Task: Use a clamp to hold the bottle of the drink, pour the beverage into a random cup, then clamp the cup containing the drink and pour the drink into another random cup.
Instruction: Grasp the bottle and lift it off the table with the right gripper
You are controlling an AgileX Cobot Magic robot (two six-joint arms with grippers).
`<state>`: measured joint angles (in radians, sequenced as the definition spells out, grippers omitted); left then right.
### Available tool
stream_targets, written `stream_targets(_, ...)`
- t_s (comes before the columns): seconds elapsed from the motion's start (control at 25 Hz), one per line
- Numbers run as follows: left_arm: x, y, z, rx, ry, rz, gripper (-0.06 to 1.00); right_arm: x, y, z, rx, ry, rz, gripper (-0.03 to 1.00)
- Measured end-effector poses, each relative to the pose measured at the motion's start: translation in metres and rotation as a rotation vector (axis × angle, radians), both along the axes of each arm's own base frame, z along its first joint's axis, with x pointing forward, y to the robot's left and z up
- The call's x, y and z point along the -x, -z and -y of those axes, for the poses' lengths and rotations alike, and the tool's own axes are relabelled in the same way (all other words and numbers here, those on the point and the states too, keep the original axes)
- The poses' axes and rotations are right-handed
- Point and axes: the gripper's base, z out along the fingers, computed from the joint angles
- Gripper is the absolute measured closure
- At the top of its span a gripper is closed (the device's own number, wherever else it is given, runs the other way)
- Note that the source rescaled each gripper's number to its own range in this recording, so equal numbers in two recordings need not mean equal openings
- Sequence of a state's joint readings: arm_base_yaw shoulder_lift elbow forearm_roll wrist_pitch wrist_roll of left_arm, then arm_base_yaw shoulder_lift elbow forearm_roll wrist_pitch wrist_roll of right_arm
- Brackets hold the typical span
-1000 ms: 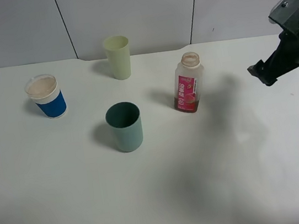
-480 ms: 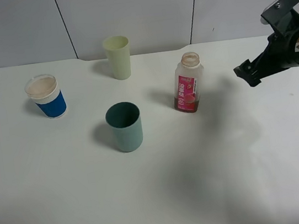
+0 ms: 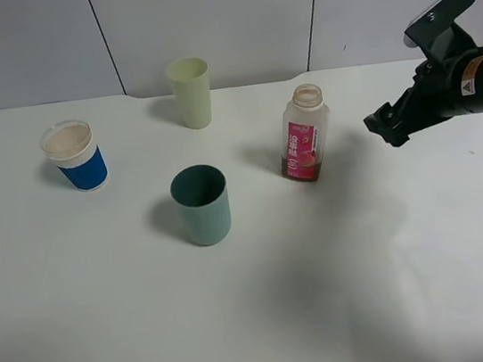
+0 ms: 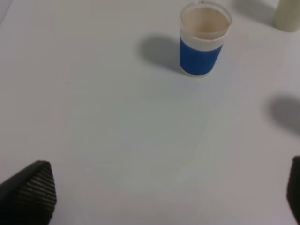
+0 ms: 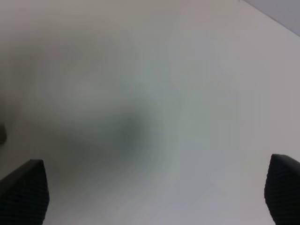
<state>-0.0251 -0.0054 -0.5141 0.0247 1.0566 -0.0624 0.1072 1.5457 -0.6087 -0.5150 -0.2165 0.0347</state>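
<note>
On a smooth white table (image 3: pixel 82 329), the left pincer (image 4: pixel 159 194) hangs spread wide, holding nothing. Ahead of it is a short white cup with a blue band (image 3: pixel 76 157), clear at the rim and pinkish-beige inside. Further right stand a tall pale yellow-green cup (image 3: pixel 191 92) at the back and a plain teal-green tumbler (image 3: pixel 201 205) in front. The clear plastic bottle (image 3: pixel 306 133), pink-labelled and uncapped, stands upright with reddish-brown beverage (image 3: pixel 301 169) low inside. Right of it the right pincer (image 3: pixel 387 129) hovers, textured black fingertips (image 5: pixel 23 192) apart, touching nothing.
</note>
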Motion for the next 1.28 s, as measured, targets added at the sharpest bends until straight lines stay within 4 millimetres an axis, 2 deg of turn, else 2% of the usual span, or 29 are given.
stream_targets(0.52, 0.000, 0.000, 0.000, 0.000, 0.000, 0.000, -0.05, 0.004, 0.001, -0.023, -0.044, -0.073, -0.012, 0.12)
stream_targets(0.8, 0.000, 0.000, 0.000, 0.000, 0.000, 0.000, -0.05, 0.000, 0.025, -0.028, -0.023, -0.138, -0.067, 0.12)
stream_targets(1.28, 0.000, 0.000, 0.000, 0.000, 0.000, 0.000, -0.05, -0.011, 0.043, -0.038, -0.059, -0.228, -0.059, 0.12)
